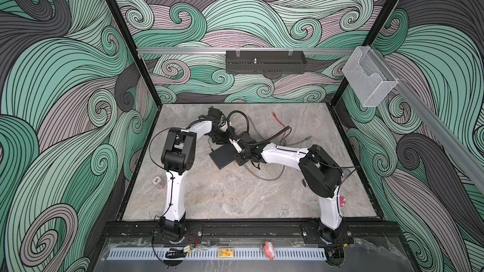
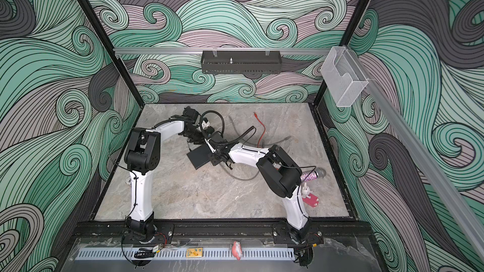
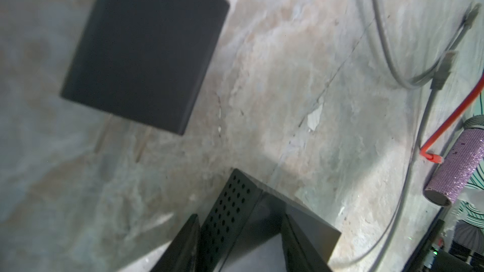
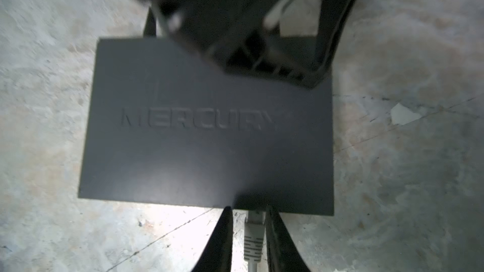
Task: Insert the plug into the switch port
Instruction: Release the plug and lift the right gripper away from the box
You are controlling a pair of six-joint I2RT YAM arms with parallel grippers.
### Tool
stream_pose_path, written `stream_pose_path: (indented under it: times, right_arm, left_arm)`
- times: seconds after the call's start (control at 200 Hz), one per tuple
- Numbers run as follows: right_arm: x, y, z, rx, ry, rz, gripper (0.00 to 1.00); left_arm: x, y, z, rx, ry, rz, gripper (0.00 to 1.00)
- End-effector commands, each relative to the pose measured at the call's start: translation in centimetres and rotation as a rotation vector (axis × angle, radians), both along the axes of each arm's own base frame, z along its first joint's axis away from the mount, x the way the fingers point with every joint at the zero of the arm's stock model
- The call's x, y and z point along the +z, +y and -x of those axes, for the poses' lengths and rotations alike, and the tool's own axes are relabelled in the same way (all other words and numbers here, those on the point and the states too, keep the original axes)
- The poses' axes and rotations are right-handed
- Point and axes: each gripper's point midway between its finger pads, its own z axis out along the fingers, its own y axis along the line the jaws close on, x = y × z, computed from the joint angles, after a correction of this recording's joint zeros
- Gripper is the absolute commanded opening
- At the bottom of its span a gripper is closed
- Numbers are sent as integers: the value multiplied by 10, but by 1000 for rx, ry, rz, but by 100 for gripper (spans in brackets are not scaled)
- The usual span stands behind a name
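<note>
Status: switch [image 1: 221, 156] flat on table [image 1: 235, 200], mid-surface, between both arms | grey plug [image 4: 253, 234] nose in switch's near edge | right gripper [image 4: 248, 208] fingers parted either side of plug, gap showing on one side | left gripper [image 3: 239, 215] straddles switch's perforated corner, clamped or not: cannot tell

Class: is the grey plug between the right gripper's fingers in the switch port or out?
In, apparently: the plug disappears tip-first into the switch edge.
</note>
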Motion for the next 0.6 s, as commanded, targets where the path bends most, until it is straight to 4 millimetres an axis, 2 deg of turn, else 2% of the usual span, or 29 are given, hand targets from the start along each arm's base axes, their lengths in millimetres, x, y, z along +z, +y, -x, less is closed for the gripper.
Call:
stream_pose_path:
  times: [0.0,0.27,0.445,0.595]
  right_arm:
    - [31,2,-6,-10,-80,-70,27]
    - [47,-29,10,-33,-69,-63,30]
    - [55,-66,12,-102,-18,-91,30]
    - [65,-99,9,-165,-19,-91,31]
  left_arm:
    - [-17,7,27,7,155,-54,50]
    - [2,13,8,25,107,-70,51]
    - [23,14,-5,25,62,-79,52]
    - [51,13,-16,32,1,-73,53]
